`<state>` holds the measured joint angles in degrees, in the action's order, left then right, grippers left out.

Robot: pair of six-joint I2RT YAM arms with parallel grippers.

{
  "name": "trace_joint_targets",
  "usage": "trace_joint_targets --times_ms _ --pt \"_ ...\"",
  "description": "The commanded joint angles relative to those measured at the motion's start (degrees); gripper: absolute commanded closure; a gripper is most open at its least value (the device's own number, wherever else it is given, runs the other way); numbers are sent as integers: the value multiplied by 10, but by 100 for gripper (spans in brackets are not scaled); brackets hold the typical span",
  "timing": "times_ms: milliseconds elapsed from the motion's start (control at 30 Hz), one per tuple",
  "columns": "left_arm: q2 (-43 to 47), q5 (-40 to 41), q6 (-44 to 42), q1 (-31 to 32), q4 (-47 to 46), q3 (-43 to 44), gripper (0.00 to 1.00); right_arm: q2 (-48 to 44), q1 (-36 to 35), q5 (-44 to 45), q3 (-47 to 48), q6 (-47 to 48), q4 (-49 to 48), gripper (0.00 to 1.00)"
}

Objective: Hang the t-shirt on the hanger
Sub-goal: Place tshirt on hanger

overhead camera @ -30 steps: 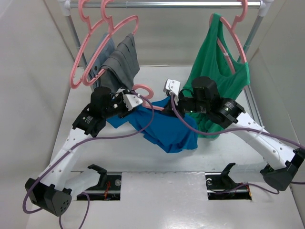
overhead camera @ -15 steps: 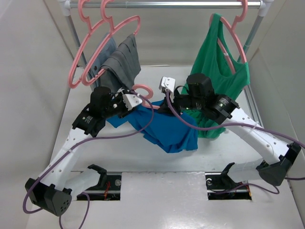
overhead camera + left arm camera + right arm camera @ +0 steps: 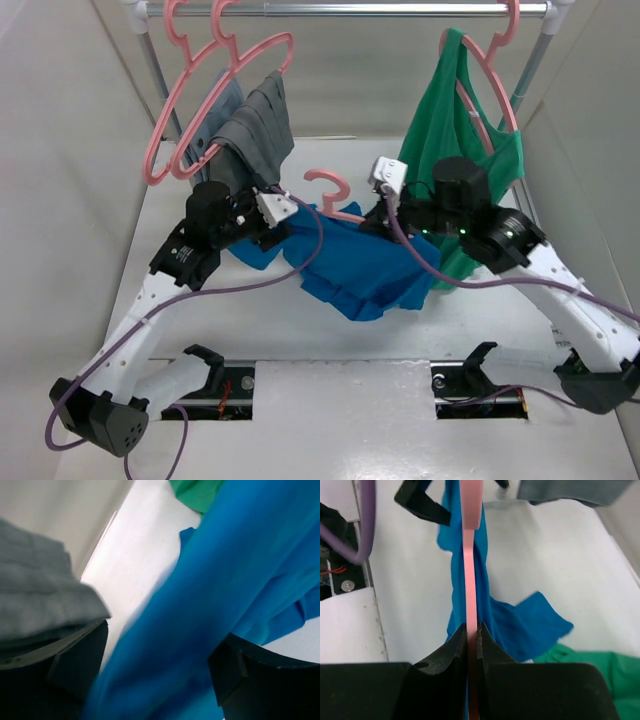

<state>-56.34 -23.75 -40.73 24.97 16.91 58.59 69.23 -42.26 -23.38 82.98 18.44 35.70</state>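
Observation:
The bright blue t-shirt hangs bunched above the white table between the two arms. The pink hanger shows its hook and the bar running from it to my right gripper; the rest runs under the shirt. My right gripper is shut on the hanger's thin pink bar, which stands edge-on between the jaws, with blue cloth draped round it. My left gripper is at the shirt's left end. Its jaws stand wide apart, and a blurred band of blue cloth runs loosely between them.
A rail crosses the back. Pink hangers with grey garments hang at its left, close above my left arm, and grey cloth fills the left wrist view's edge. A green tank top hangs right, behind my right arm. White walls enclose both sides.
My left gripper's jaws have opened wider round the blue cloth. My right gripper has carried the hanger to the right and back, and the shirt has stretched rightward with it.

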Motion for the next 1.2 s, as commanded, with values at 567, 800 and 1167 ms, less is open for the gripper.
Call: trace_joint_targets --times_ms 567,800,1167 --pt "32 -70 79 -28 -36 10 2 -105 44 166 148 -83 79 100" --pt "103 -178 99 5 -107 -61 37 5 38 206 342 -108 127 100" --pt "-18 -43 245 30 -216 -70 0 -7 16 160 296 -147 59 100"
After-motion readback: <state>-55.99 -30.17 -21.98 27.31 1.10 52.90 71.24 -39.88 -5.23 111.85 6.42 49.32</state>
